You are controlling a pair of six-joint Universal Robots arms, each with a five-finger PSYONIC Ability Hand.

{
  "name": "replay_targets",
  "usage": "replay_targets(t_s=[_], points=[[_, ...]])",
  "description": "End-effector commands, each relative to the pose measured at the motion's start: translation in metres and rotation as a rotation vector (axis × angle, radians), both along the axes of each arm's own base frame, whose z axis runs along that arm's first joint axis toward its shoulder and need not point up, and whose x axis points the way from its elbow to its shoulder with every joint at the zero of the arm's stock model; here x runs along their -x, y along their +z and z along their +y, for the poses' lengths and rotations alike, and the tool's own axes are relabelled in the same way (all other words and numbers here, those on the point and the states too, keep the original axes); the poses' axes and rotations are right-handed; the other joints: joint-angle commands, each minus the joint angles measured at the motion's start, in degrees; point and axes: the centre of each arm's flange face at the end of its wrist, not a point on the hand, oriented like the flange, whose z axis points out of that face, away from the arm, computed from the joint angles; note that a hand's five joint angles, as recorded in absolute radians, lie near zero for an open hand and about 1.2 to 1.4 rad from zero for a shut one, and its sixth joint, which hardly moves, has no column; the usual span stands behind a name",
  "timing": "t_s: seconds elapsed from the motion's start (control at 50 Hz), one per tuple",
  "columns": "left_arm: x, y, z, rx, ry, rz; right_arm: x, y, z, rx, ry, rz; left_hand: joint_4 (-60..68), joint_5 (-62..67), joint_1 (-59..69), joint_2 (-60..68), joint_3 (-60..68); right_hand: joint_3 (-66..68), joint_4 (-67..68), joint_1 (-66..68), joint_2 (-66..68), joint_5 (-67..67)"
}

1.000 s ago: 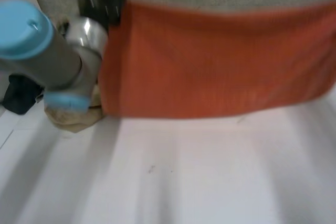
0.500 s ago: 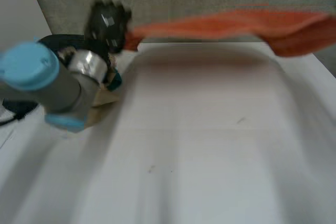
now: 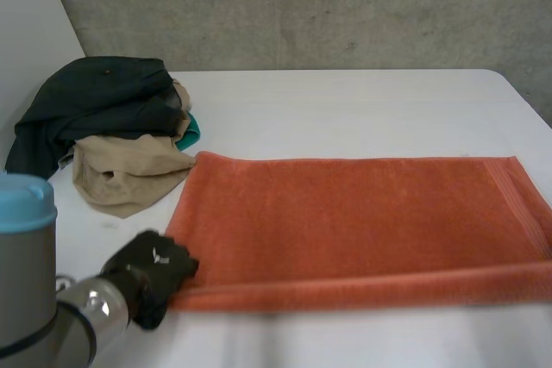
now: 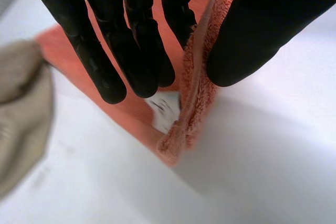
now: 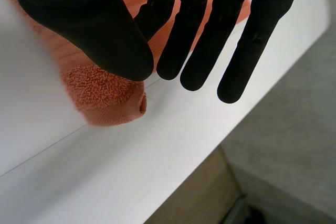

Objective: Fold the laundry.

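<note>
An orange towel point(image 3: 345, 213) lies spread flat across the white table point(image 3: 345, 109), long side running left to right. My left hand point(image 3: 151, 273) is at its near left corner. In the left wrist view the towel's edge point(image 4: 197, 93) stands up between the thumb and the fingers point(image 4: 131, 40), pinched; a white label point(image 4: 165, 111) shows beneath. In the right wrist view my right hand point(image 5: 105, 30) pinches the towel's other near corner point(image 5: 102, 98) between thumb and fingers, close to the table's edge point(image 5: 173, 182).
A pile of clothes sits at the table's far left: a dark green garment point(image 3: 95, 101) on top and a beige one point(image 3: 129, 174) below, just beyond the towel's far left corner. A concrete wall rises behind the table.
The towel hung in the air in front of the camera, swung outward, and now lies flat on the table. My left hand came down and toward me with its corner.
</note>
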Motion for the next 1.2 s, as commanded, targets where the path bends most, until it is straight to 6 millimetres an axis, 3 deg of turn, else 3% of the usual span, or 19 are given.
replay_targets(t_s=[0.02,0.1,0.18,0.26,0.44,0.52,0.54,0.58,0.6,0.62,0.64,0.68,0.76,0.82,0.88,0.98,1.02,1.1,1.2], points=[[0.035,-0.006,-0.067,0.200,0.007,0.113,-0.025,-0.011,-0.053,0.236,0.033,-0.111,11.21,13.80,14.07,11.31,11.61,11.83,11.29,12.60,12.52,10.95],[0.055,-0.008,-0.098,0.297,-0.002,0.169,-0.047,-0.017,-0.084,0.346,0.045,-0.103,11.21,13.80,14.07,11.31,11.61,11.83,11.29,12.60,12.52,10.95],[0.084,-0.012,-0.128,0.386,-0.030,0.217,-0.055,-0.020,-0.107,0.422,0.026,-0.063,11.21,13.80,14.07,11.31,11.61,11.83,11.29,12.60,12.52,10.95],[0.100,-0.017,-0.154,0.442,-0.033,0.241,-0.058,-0.029,-0.128,0.475,0.024,-0.054,11.21,13.80,14.07,11.31,11.61,11.83,11.29,12.60,12.52,10.95],[0.114,-0.035,-0.195,0.501,0.015,0.244,-0.075,-0.041,-0.166,0.597,0.057,-0.055,11.21,13.80,14.07,11.31,11.61,11.83,11.29,12.60,12.52,10.95],[0.117,-0.040,-0.200,0.508,0.013,0.239,-0.082,-0.046,-0.176,0.623,0.053,-0.070,11.21,13.80,14.07,11.31,11.61,11.83,11.29,12.60,12.52,10.95],[0.118,-0.041,-0.200,0.511,0.012,0.239,-0.084,-0.045,-0.179,0.633,0.044,-0.078,11.21,13.80,14.07,11.31,11.61,-20.92,-21.46,-20.15,-20.23,-21.80],[0.118,-0.038,-0.200,0.520,0.020,0.238,-0.086,-0.042,-0.180,0.647,0.025,-0.094,-13.02,-10.42,-10.16,-12.92,-12.61,-46.53,-47.07,-45.76,-45.83,-47.41],[0.118,-0.038,-0.200,0.520,0.020,0.238,-0.083,-0.039,-0.182,0.659,-0.010,-0.116,-32.47,-29.88,-29.62,-32.38,-32.07,-58.17,-58.71,-57.40,-57.48,-59.05],[0.121,-0.038,-0.196,0.519,0.010,0.241,-0.082,-0.036,-0.182,0.665,-0.028,-0.135,-58.79,-56.20,-55.93,-58.69,-58.39,-58.17,-58.71,-57.40,-57.48,-59.05],[0.122,-0.038,-0.196,0.519,0.010,0.241,-0.081,-0.033,-0.183,0.672,-0.046,-0.153,-53.94,-51.35,-51.09,-53.85,-53.54,-58.17,-58.71,-57.40,-57.48,-59.05],[0.124,-0.037,-0.193,0.519,0.006,0.244,-0.077,-0.022,-0.182,0.689,-0.088,-0.214,-58.79,-56.20,-55.93,-58.69,-58.39,-58.17,-58.71,-57.40,-57.48,-59.05],[0.126,-0.017,-0.181,0.538,-0.004,0.260,-0.075,0.003,-0.168,0.688,-0.123,-0.310,-58.79,-56.20,-55.93,-58.69,-58.39,-58.17,-58.71,-57.40,-57.48,-59.05],[0.120,-0.003,-0.171,0.540,0.000,0.266,-0.072,0.008,-0.147,0.589,-0.122,-0.353,-58.79,-56.20,-55.93,-58.69,-58.39,-58.17,-58.71,-57.40,-57.48,-59.05],[0.113,0.012,-0.159,0.543,-0.001,0.276,-0.054,0.010,-0.124,0.447,-0.127,-0.381,-58.79,-56.20,-55.93,-58.69,-58.39,-58.17,-58.71,-57.40,-57.48,-59.05],[0.103,0.025,-0.142,0.532,0.004,0.288,-0.035,-0.003,-0.085,0.193,-0.141,-0.452,-58.79,-56.20,-55.93,-58.69,-58.39,-51.03,-51.57,-50.26,-50.34,-51.91],[0.101,0.025,-0.138,0.519,0.008,0.298,-0.026,-0.017,-0.071,0.086,-0.167,-0.497,-58.79,-56.20,-55.93,-58.69,-58.39,-44.68,-45.22,-43.91,-43.99,-45.56],[0.097,0.023,-0.129,0.462,0.033,0.353,-0.010,-0.033,-0.067,0.077,-0.196,-0.520,-58.79,-56.20,-55.93,-58.69,-58.39,-39.59,-40.13,-38.82,-38.89,-40.47],[0.098,0.019,-0.124,0.431,0.039,0.378,0.006,-0.048,-0.077,0.195,-0.201,-0.491,-58.79,-56.20,-55.93,-58.69,-58.39,-34.54,-35.08,-33.77,-33.85,-35.42]])
